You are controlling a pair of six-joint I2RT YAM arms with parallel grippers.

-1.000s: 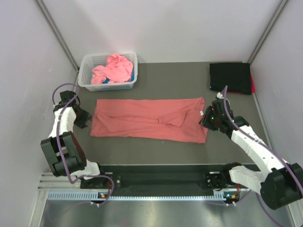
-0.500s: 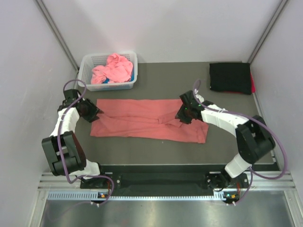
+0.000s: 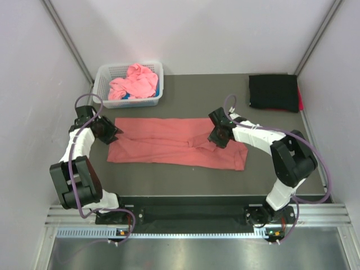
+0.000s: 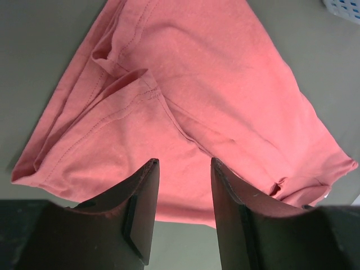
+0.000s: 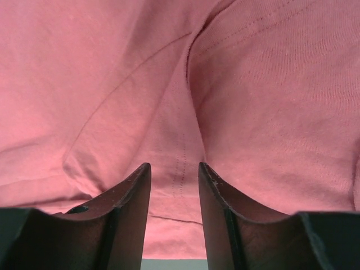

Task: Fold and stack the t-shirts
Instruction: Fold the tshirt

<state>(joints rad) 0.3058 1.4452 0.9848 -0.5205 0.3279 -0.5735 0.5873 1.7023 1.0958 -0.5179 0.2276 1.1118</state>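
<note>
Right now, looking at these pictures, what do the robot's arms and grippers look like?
The left arm and right arm have white links between bulky black joints, with purple cables looping alongside. The left gripper and right gripper each carry two dark, flat, tapered fingers.

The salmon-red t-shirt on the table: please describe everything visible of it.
The salmon-red t-shirt looks like soft knit cotton with stitched hems. It lies on the dark table, folded into a long strip running left to right, one sleeve tucked over it. The open left gripper is at its left end, the open right gripper over the sleeve; contact is unclear.
</note>
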